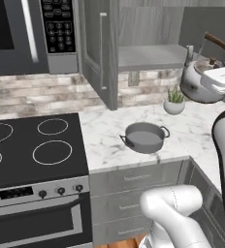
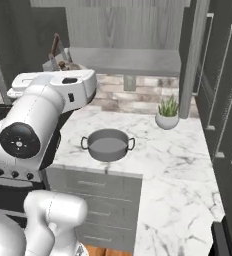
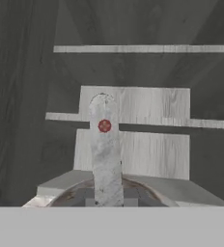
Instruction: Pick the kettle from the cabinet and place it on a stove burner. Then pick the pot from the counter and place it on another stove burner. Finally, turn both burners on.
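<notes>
**Greys, marble and one patch of green**

The kettle [image 1: 198,82] shines silver-grey under an arched brown handle. The pot [image 1: 144,137] is plain grey with dark loop handles. White marble with grey veins covers the counter [image 1: 109,131]. The cabinet [image 1: 101,48] is grey wood-grain. The cooktop [image 1: 32,145] is black with thin white rings. A green plant [image 1: 174,100] sits in a white bowl.

You get flat, even rendered light with no clear source. The marble tabletop [image 1: 134,126] reads bright, while the open cabinet [image 2: 123,30] interior above it stays dim. Beside the pot [image 1: 144,137] shadows are faint. Everything looks soft and low-resolution; the hand view is murky grey.
</notes>
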Available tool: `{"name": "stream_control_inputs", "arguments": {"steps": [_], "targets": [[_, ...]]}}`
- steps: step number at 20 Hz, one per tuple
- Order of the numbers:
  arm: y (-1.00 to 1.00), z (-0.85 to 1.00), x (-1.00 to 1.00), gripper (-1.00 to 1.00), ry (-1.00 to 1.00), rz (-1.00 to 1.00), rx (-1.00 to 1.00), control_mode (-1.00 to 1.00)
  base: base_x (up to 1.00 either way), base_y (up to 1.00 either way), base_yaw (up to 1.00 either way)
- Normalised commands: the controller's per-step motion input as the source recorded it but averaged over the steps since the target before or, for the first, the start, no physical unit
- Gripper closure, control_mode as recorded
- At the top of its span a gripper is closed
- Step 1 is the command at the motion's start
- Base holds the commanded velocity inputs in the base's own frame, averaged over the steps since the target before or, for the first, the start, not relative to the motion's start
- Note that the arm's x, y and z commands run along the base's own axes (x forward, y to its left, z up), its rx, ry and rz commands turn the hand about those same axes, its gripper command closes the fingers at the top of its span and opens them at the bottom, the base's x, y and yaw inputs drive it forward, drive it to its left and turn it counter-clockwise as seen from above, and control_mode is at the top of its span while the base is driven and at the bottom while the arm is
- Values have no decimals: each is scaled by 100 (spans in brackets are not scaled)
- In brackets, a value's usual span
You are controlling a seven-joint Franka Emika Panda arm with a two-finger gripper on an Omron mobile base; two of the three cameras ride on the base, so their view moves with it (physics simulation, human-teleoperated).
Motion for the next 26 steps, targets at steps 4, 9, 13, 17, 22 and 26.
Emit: {"name": "stream_control_inputs", "arguments": {"steps": [4, 9, 13, 17, 22, 26], "targets": [[0, 0, 0, 100, 0, 0, 0, 100, -74, 12, -1], [0, 0, 0, 100, 0, 0, 0, 100, -74, 42, -2], [0, 0, 0, 100, 0, 0, 0, 100, -69, 58, -1], [0, 0, 0, 100, 0, 0, 0, 100, -61, 61, 0], [0, 0, 0, 100, 0, 0, 0, 100, -55, 65, 4], [0, 0, 0, 100, 0, 0, 0, 100, -48, 74, 17]]}}
